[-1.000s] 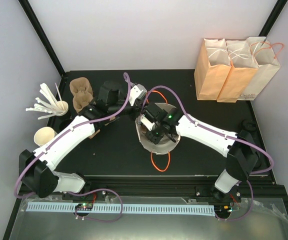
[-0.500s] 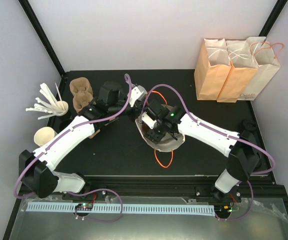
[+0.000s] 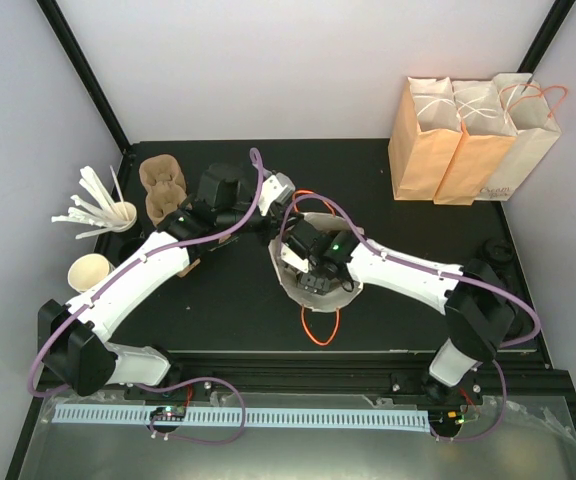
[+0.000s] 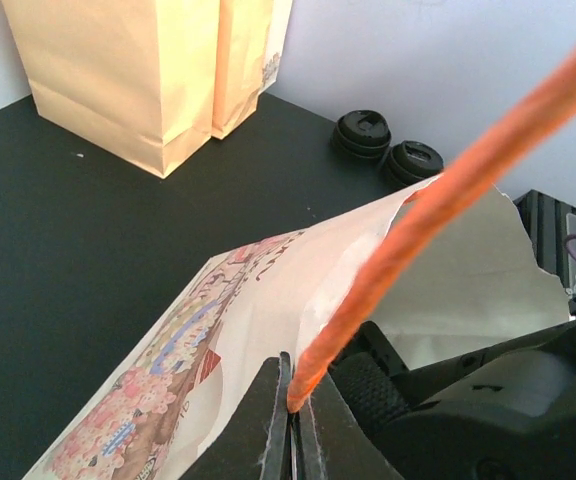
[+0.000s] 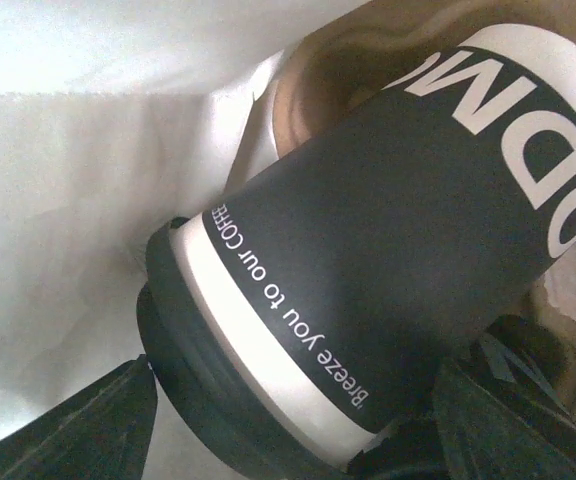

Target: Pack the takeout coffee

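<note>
Hidden/unclear first: from the top view the takeout coffee can't be seen, since the R arm's wrist fills the mouth of the white bag [image 3: 320, 292] at mid-desk. Only the R wrist view shows it. There the cup [image 5: 388, 230] lies tilted inside the bag, its black lid [image 5: 198, 370] toward the camera and its base cut off at the top right edge. White print on its side is partly out of frame. Behind it is a brown moulded shape [image 5: 338, 70], prob. cardboard, too cropped to name.

R tool [image 5: 293, 400]: its fingers [image 5: 88, 430] stand apart, one each side of the lid. Can't tell if either pad touches the cup, as the right-hand one is lost in shadow.

L tool [image 4: 293, 420]: jaws together, clamped on the bag's orange cord handle [image 4: 448, 190], which runs up taut out of frame. The bag's outer face carries a coloured print [image 4: 168, 380]. A 2nd orange loop [image 3: 319, 326] lies on the desk [image 3: 218, 310] at the bag's near side.

Other containers: three paper bags [image 3: 468, 140] stand upright, touching, at the back R corner, contents not visible. Two stacks of black lids [image 4: 383, 145] sit near the R wall. Far L: a cup holding pale sticks [image 3: 98, 205], a cream cup [image 3: 90, 270] and brown carriers [image 3: 161, 185].
</note>
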You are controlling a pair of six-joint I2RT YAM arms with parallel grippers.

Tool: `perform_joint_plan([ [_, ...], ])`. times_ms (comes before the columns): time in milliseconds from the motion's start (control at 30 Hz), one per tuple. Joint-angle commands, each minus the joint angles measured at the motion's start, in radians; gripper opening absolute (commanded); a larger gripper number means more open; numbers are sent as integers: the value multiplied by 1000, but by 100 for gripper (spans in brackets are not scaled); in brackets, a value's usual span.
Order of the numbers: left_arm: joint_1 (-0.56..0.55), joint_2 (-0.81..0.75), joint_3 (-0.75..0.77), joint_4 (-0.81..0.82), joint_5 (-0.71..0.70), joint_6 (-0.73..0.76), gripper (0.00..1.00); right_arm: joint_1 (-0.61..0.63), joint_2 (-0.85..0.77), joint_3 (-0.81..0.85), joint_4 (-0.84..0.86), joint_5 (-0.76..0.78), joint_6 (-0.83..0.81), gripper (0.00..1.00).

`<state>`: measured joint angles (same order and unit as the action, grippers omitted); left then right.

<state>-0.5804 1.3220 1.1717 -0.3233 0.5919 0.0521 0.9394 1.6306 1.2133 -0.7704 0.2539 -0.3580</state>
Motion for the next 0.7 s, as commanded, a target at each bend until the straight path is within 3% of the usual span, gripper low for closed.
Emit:
perform_joint_plan([
  [0, -12, 11, 21, -14, 51, 4, 2, 10, 67, -1, 100, 62, -102, 77],
  [67, -12, 13, 20, -13, 56, -2, 2, 18, 75, -30, 169, 80, -109, 66],
  [167, -12, 15, 17, -10, 58, -8, 1, 23, 78, -47, 237, 119, -115, 36],
  [233, -12, 15, 21, -17, 53, -3, 2, 24, 54, -51, 266, 125, -108, 23],
  [433, -12, 24, 36, -36, 38, 18, 2, 23, -101, -89, 359, 34, -82, 16],
  [667, -11, 30, 45, -39, 23, 32, 2, 11, -222, -82, 309, -198, -36, 1],
])
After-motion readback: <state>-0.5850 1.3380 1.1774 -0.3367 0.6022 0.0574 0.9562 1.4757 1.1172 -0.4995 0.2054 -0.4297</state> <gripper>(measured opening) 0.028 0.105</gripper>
